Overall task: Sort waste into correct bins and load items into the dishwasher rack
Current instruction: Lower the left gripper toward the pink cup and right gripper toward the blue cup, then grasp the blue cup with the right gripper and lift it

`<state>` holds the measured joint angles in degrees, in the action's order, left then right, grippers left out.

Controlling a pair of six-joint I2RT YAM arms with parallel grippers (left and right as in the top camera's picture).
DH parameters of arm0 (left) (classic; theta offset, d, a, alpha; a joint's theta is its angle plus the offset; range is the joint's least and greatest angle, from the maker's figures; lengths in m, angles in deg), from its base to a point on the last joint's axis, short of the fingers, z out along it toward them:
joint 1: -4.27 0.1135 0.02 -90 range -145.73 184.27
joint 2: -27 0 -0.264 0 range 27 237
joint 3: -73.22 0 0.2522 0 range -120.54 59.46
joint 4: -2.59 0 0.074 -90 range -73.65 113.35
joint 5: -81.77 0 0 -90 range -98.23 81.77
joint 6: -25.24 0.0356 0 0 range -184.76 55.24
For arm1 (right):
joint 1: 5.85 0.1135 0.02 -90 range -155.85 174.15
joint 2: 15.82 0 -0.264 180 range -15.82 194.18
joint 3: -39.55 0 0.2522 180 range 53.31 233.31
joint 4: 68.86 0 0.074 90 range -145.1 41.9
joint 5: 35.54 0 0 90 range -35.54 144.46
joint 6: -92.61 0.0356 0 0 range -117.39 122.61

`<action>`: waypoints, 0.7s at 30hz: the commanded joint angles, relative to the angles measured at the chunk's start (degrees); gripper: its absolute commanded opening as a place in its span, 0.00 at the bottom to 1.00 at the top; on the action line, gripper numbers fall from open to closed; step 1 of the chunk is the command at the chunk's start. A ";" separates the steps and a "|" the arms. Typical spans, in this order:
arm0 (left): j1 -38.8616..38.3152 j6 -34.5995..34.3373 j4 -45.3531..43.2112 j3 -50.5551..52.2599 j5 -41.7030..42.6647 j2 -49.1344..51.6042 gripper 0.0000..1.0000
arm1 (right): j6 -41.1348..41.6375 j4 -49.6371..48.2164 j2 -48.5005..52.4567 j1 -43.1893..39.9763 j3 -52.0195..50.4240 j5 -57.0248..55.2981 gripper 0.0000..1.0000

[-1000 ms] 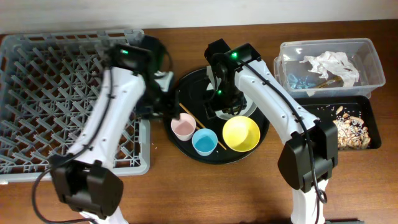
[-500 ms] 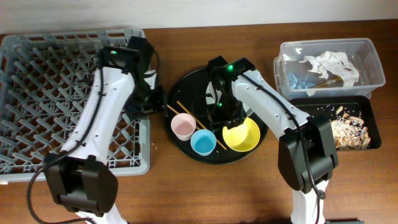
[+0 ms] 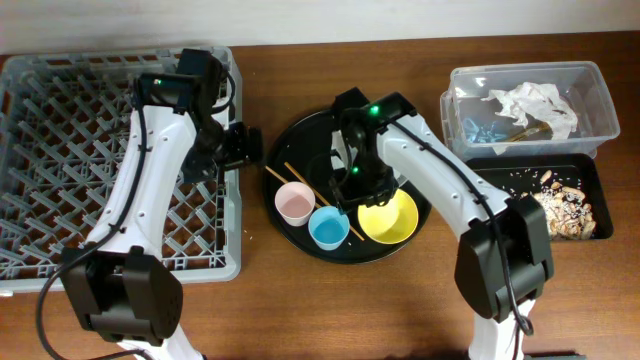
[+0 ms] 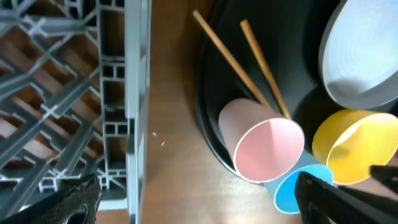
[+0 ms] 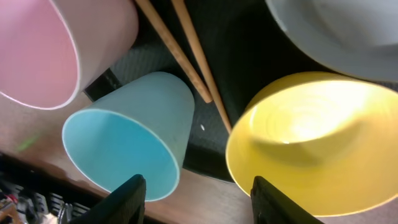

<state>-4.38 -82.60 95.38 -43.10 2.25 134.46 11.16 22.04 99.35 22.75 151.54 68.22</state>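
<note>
Pink cup point(image 4: 267, 149), blue cup point(image 5: 124, 143), yellow bowl point(image 5: 305, 149) upright on black tray point(image 4: 217, 87)

A rack point(image 3: 150, 268) fills the left end of the table point(image 3: 300, 310), reaching its back left corner. Just right of it, mid-table, sits a round tray point(image 3: 305, 140). Along the tray's front stand one cup point(image 3: 294, 204), a second cup point(image 3: 329, 228) to its right, then a bowl point(image 3: 388, 216). A plate point(image 4: 360, 56) lies behind the bowl. Two chopsticks point(image 4: 230, 59) slant side by side from the tray's left edge, behind the first cup, to between the second cup and the bowl. At the back right corner stands a box point(image 3: 600, 80) holding napkins point(image 3: 530, 105); directly before it a shallow tray point(image 3: 520, 170) holds food scraps point(image 3: 565, 210) at its right end.
</note>
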 commanded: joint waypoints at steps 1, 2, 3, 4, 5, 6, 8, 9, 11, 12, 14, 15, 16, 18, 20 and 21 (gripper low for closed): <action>0.22 -0.15 -1.07 0.44 -0.52 -0.24 0.99 | -0.98 -2.80 -1.36 2.67 -3.34 -1.51 0.55; 0.22 -0.15 -1.33 0.44 -0.92 -0.24 0.99 | -0.96 -3.54 -1.36 2.93 -3.63 -1.51 0.55; 0.22 -0.15 -1.55 0.44 -1.20 -0.24 0.99 | -0.66 -4.15 -1.36 3.08 -3.76 -1.55 0.55; 0.22 -0.13 -1.73 0.44 -1.44 -0.24 0.99 | -0.57 -4.96 -1.36 3.28 -3.85 -1.51 0.55; 0.20 -0.15 -1.99 0.44 -1.55 -0.24 0.99 | -0.55 -5.70 -1.36 3.39 -3.87 -1.53 0.52; 0.20 -0.15 -2.10 0.44 -1.55 -0.24 0.99 | -0.09 -6.34 -1.36 3.43 -3.98 -1.57 0.52; 0.20 -0.13 -2.32 0.44 -1.57 -0.24 0.99 | 0.98 -7.72 -1.36 3.43 -4.72 -2.43 0.50; 0.20 -0.15 -2.32 0.44 -1.57 -0.24 0.99 | 1.44 -8.15 -1.36 3.43 -5.22 -3.56 0.48; 0.20 -0.15 -2.54 0.44 -1.55 -0.24 0.99 | 1.44 -8.96 -1.33 3.43 -6.45 -3.89 0.44; 0.20 -0.15 -2.58 0.44 -1.55 -0.24 0.99 | 1.88 -9.11 -1.33 3.45 -6.88 -3.89 0.43; 0.20 -0.15 -2.78 0.44 -1.53 -0.24 0.99 | 2.49 -9.46 -1.33 3.43 -8.00 -3.89 0.37; 0.20 -0.15 -2.78 0.44 -1.51 -0.24 0.99 | 2.49 -9.88 -1.33 3.58 -8.81 -3.89 0.33; 0.20 -0.15 -2.78 0.44 -1.49 -0.24 0.99 | 2.67 -9.88 -1.33 3.58 -9.07 -3.89 0.28; 0.20 -0.15 -2.75 0.44 -1.53 -0.24 0.99 | 2.73 -9.90 -1.33 3.58 -9.09 -3.89 0.23; 0.20 -0.15 -2.75 0.44 -1.53 -0.24 0.99 | 2.73 -9.88 -1.36 3.58 -9.09 -3.87 0.18; 0.20 -0.15 -2.75 0.44 -1.53 -0.24 0.99 | 2.75 -9.86 -1.36 3.58 -9.09 -3.78 0.15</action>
<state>-4.38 -82.60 92.78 -43.10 1.32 134.46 13.50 12.25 99.29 26.02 142.76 64.98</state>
